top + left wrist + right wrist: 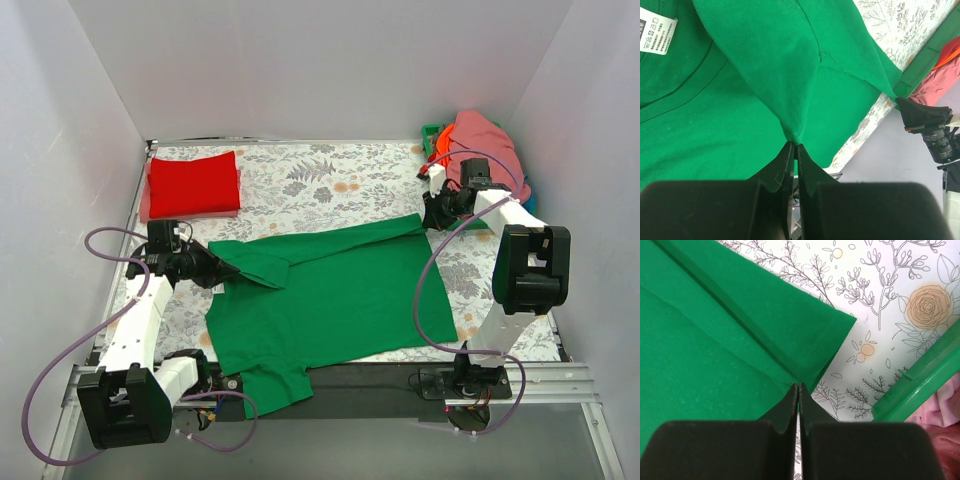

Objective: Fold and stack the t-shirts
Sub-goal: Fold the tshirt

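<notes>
Green shirt [330, 300]: spread mid-frame on table [330, 175], lower sleeve overhanging the bottom edge. Left hand [794, 145] clamped on its shoulder fold, right hand [798, 385] on a hem corner. Risk: thin pinches slipping, fold skewing. Red shirt [193, 185] folded upper left; basket [920, 385] beside right hand, crowding it.

Two arms of the same build. Left arm [140, 322] and right arm [490, 335] have white boxy links with chunky black joint housings [530, 265] and smaller black wrist modules. The bases are black with some red and multicolour wiring. A thin lavender cable [417, 300] loops loosely along each arm from base to wrist. Left claw [794, 146] and right claw [798, 386] are matte black, each with two flat fingers tapering to wedge tips on a broad black block. No markings are readable.
</notes>
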Robot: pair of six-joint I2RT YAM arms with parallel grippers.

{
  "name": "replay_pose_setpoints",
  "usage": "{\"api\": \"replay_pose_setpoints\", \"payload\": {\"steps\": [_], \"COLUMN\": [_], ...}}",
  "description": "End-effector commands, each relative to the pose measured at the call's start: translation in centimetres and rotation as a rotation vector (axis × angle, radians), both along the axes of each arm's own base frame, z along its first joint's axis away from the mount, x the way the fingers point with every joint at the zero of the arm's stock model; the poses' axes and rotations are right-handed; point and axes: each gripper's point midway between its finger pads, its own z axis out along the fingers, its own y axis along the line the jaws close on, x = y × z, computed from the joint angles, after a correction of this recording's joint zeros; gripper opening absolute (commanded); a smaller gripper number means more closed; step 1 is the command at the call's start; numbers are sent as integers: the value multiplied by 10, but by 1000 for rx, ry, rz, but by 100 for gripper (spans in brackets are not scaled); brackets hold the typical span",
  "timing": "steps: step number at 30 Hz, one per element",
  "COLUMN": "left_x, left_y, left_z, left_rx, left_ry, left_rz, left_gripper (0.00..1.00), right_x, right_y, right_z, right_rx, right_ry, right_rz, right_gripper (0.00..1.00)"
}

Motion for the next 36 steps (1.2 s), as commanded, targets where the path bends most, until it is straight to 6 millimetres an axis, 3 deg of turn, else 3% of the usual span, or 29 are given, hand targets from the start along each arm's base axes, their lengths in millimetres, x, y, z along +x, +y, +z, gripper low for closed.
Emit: {"api": "replay_pose_setpoints", "payload": {"steps": [1,5,6,9,10,12,13,16,17,18,20,21,22,24,26,27,28,36], "left_x": [-7,-18,-22,-31,-34,-36,-36,-30,-26,-23,-6,0,8,13,16,17,17,17], "left_y": [-2,-1,-2,-5,-7,-8,-6,5,9,14,29,33,44,52,56,56,56,60], "left_z": [2,-11,-13,-22,-23,-22,-21,-13,-9,-6,15,23,35,41,41,43,42,38], "left_rx": [3,24,29,14,14,16,32,108,144,172,261,289,343,384,405,405,405,427], "left_ry": [-12,12,8,19,10,2,-11,-42,-61,-75,-150,-178,-215,-235,-241,-253,-255,-261], "left_rz": [-19,-30,-50,-81,-104,-121,-131,-126,-126,-117,-73,-57,-19,1,17,23,27,33], "left_gripper": [0,0,0,16,34,48,55,56,57,57,57,57,57,57,57,57,57,57], "right_x": [-4,-1,-1,-3,-5,-19,-37,-76,-99,-112,-138,-138,-150,-143,-134,-132,-129,-142], "right_y": [-4,-3,-3,25,34,73,100,152,183,197,237,254,274,294,320,327,341,371], "right_z": [-2,12,16,40,45,56,55,56,56,54,48,44,41,24,29,15,24,-9], "right_rx": [-21,-48,-65,-87,-96,-59,-60,13,34,41,48,39,31,-28,-64,-78,-73,-117], "right_ry": [0,-40,-57,-127,-148,-170,-176,-209,-246,-261,-288,-284,-281,-265,-308,-258,-287,-229], "right_rz": [20,46,70,165,217,371,511,762,907,976,1119,1138,1173,1155,1142,1110,1106,1106], "right_gripper": [1,30,44,56,57,57,58,58,57,57,57,56,55,54,53,52,52,50]}}
